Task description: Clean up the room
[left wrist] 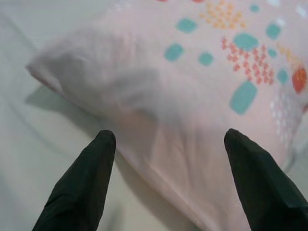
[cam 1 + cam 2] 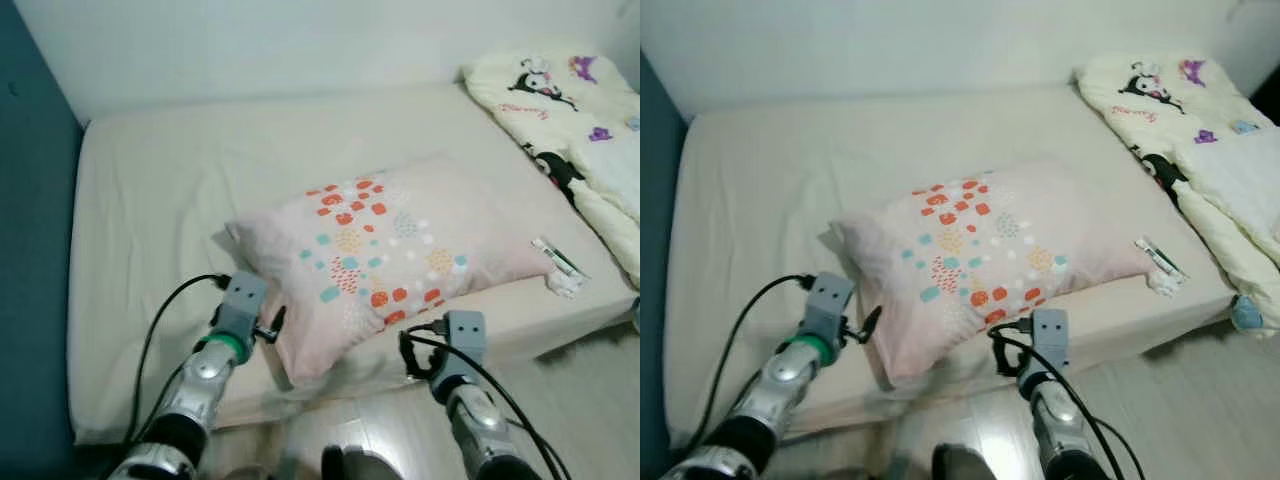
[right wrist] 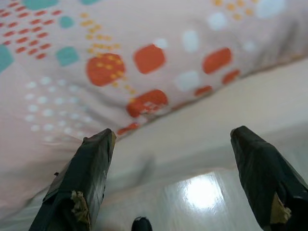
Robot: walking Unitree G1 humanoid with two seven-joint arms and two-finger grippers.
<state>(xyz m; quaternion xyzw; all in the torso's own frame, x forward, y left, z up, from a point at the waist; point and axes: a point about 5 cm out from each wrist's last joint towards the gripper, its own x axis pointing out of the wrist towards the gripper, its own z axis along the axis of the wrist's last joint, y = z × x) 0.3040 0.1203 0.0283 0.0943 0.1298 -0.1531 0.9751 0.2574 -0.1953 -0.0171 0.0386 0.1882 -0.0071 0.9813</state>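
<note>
Left gripper [image 1: 166, 144] sits with its two black fingers spread wide, hovering just at the near left corner of the pale pink pillow with orange, teal and white square patches [image 2: 385, 250], not touching it as far as the wrist view shows. Right gripper [image 3: 173, 139] is spread wide as well, at the pillow's near edge, right over the front lip of the cream-sheeted mattress [image 2: 150, 200], with glossy pale wood floor [image 2: 590, 390] showing below. That pillow lies slanted across the near middle of the bed, its near left corner hanging a little over the mattress edge. Off to the right, a small white crumpled wrapper with a green stripe [image 2: 558, 268] lies on the sheet near the front edge. Farther right, a cream quilt printed with black-and-white cartoon figures and purple bits [image 2: 570, 110] runs along the bed's right side. Dark teal wall [image 2: 30, 250] on the left
</note>
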